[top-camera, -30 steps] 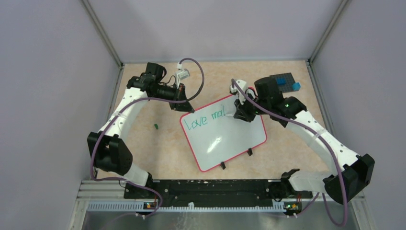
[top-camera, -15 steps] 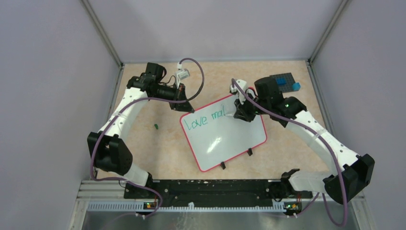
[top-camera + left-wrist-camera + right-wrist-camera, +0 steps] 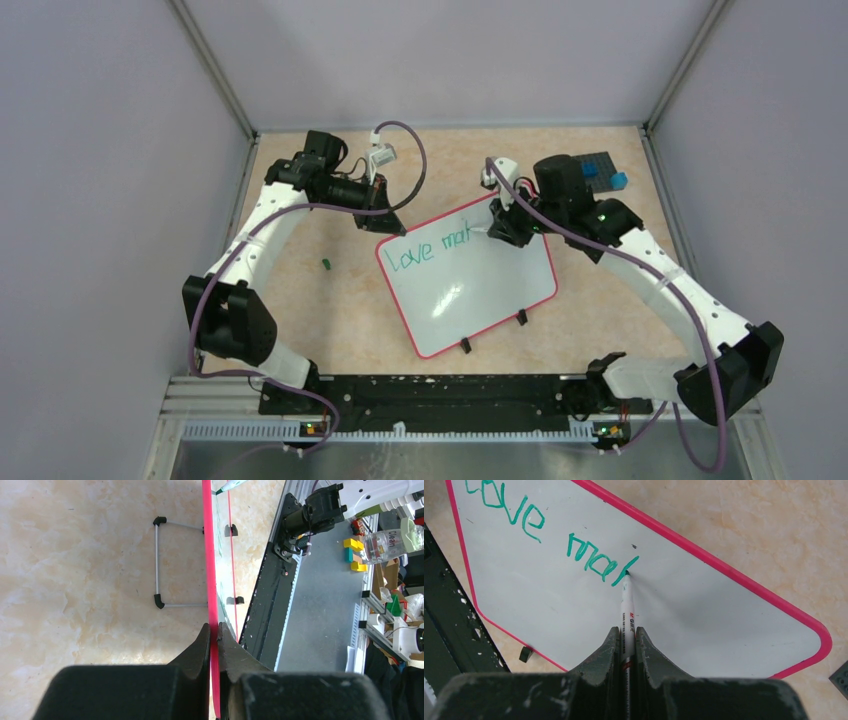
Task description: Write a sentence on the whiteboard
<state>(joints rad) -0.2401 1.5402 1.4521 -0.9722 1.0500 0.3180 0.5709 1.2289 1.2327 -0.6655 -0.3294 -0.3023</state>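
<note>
The whiteboard [image 3: 470, 285], white with a pink frame, stands tilted mid-table on black clip feet; green writing reads "Love mal" along its top. My left gripper [image 3: 392, 226] is shut on the board's upper left corner; the left wrist view shows its jaws clamped on the pink frame edge [image 3: 213, 605]. My right gripper [image 3: 500, 228] is shut on a white marker [image 3: 627, 610], whose green tip touches the whiteboard [image 3: 704, 615] at the middle of the last stroke.
A dark studded plate [image 3: 592, 166] with blue blocks lies at the back right behind the right arm. A small green marker cap [image 3: 326, 264] lies on the table left of the board. A wire stand [image 3: 158, 565] props the board from behind.
My right gripper moved the marker up and right, back to the middle of the stroke already drawn after "ma". The left gripper and board have not moved.
</note>
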